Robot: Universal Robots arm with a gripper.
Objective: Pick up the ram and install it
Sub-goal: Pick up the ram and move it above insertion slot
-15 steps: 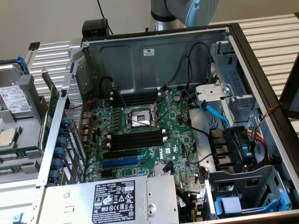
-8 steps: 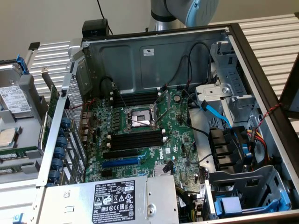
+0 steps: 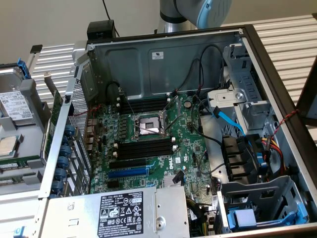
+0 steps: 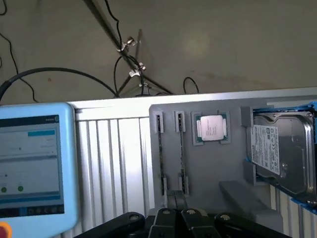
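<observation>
Evidently closed on nothing, the tool hovers near the ram.

on the tray, processor sits between ram and drive.

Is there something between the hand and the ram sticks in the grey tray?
Nothing visible stands between them. In the wrist view the hand is close to the ram, two sticks standing on edge in the grey tray. The processor lies off to one side.

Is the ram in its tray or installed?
In the tray: thin green ram sticks sit edge-on in the grey plastic tray; the long black memory slots look empty.
</observation>
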